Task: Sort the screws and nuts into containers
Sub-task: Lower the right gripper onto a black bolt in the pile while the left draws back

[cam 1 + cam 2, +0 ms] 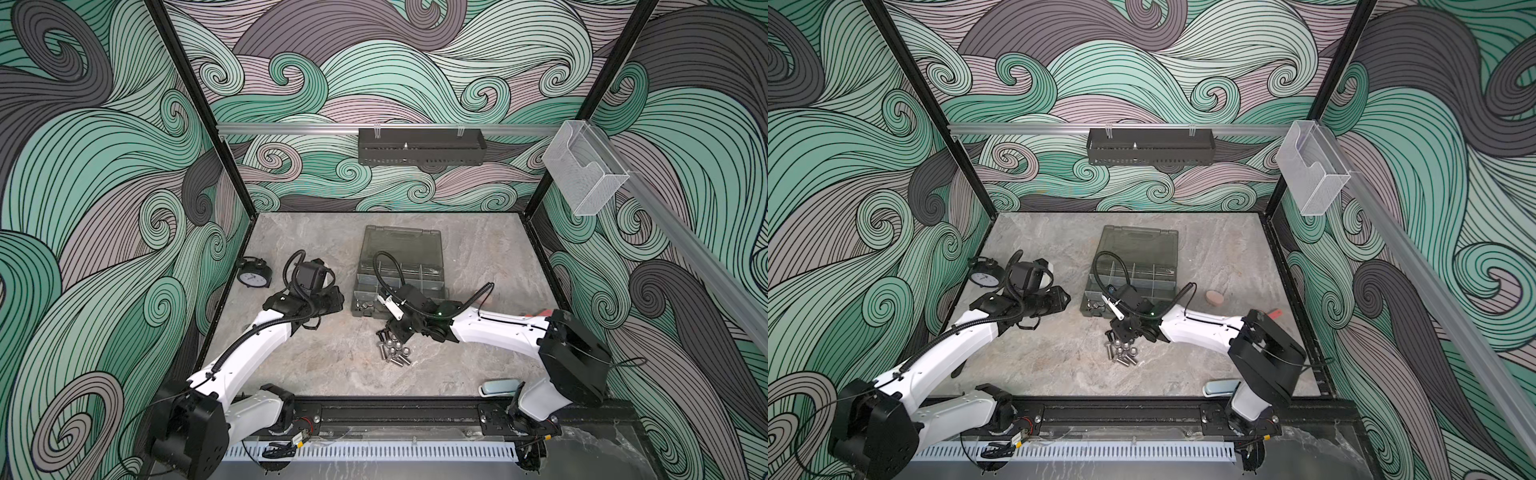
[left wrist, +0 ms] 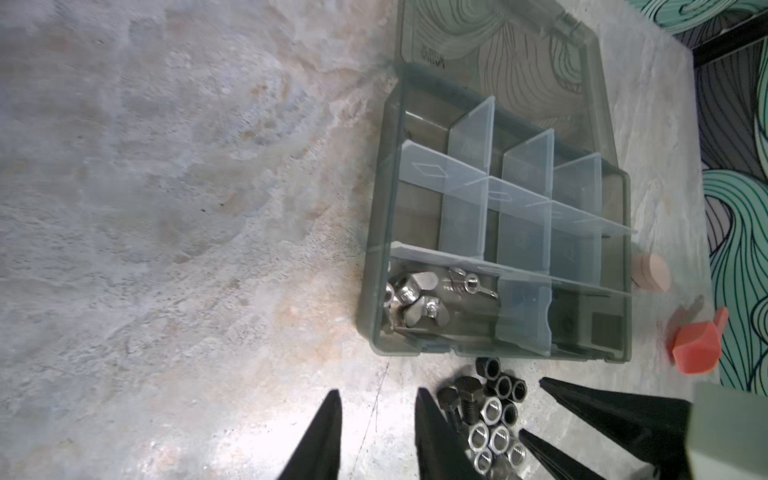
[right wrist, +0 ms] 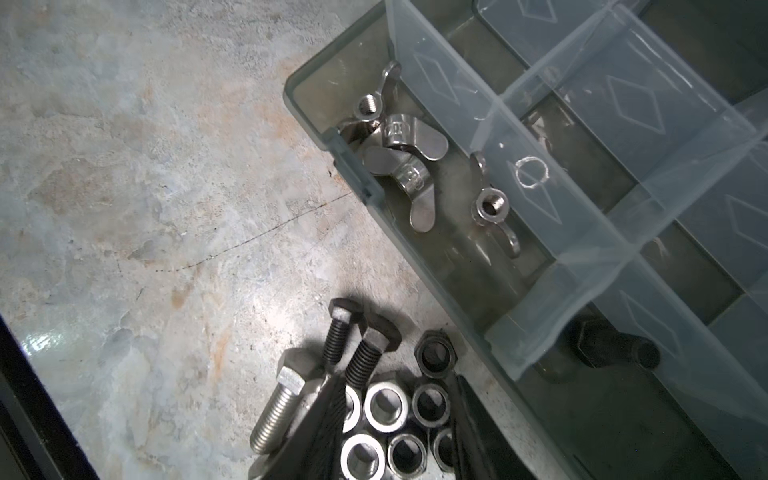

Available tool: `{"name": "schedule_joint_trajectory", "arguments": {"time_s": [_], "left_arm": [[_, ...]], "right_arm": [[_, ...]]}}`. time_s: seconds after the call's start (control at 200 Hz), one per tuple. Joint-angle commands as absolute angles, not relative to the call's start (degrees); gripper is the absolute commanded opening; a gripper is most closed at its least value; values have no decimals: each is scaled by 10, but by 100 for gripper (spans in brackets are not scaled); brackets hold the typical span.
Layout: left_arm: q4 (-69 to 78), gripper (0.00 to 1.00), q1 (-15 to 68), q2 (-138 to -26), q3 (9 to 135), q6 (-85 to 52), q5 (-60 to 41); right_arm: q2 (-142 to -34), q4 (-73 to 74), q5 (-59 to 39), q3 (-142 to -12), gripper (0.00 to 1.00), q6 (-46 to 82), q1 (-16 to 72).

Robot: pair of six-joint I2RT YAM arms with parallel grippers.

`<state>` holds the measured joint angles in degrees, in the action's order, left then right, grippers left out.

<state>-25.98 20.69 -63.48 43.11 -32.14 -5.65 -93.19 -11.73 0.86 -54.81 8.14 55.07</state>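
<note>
Tabletop (image 1: 316, 374) of grey marble, nuts (image 3: 384, 405) heaped on it, teal swirl walls (image 1: 395, 62)

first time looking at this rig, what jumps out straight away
The swirling teal-and-grey wave walls dominate. On the marble table, a smoky organizer case lies open at centre, with silver wing nuts in its near left compartment. In front of it the right hand reaches, jaws apart, into a pile of screws and nuts.

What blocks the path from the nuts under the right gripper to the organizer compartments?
Nothing visible does. The right gripper straddles the nuts on bare table, right beside the organizer front wall; its lid is open.
</note>
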Motion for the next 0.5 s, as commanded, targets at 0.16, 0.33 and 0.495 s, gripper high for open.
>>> {"name": "schedule_joint_trajectory", "arguments": {"time_s": [0.16,0.33,0.495], "left_arm": [[-251,34,191,-611,398,-336,-32],[-257,34,189,-634,407,-337,-47],[-275,34,187,-649,421,-333,-63]], "right_arm": [[-973,-129,16,-583,39,104,573],[-979,-138,30,-578,38,117,579],[-982,-136,28,-568,35,125,580]]}}
